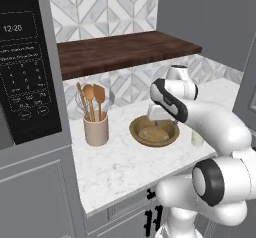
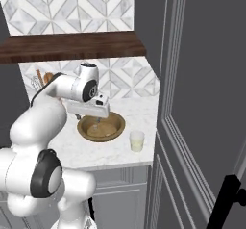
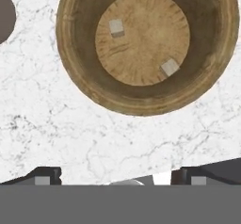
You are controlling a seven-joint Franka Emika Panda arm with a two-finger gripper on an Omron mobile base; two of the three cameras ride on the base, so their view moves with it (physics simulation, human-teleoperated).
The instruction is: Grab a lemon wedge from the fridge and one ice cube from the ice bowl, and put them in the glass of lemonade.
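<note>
Gripper [image 3: 117, 180] open wide, empty, hanging over the counter [image 3: 70, 133] and looking straight down. Tips frame bare marble; the bowl [image 3: 80, 72] lies just ahead of them, toward the top of the hand view, not yet under the jaws.

Two ice cubes on the bowl floor: one [image 3: 116, 28] at the far left of the floor, one [image 3: 170, 67] nearer the tips and to the right. Both loose, well apart from each other, only the nearer one touching the wall. Each is squat, with no long axis to speak of; the nearer one sits rotated a little against the line between the tips.

Glass [image 2: 137, 140] stands upright beside the bowl on the fridge [image 2: 202, 103] side, apart from it. Nothing visible floating in it.

Progress, as judged: no ice in hand and none delivered; fridge doors closed, lemon wedge not seen. Both items appear still to do. Nearer cube looks the easier pick.
</note>
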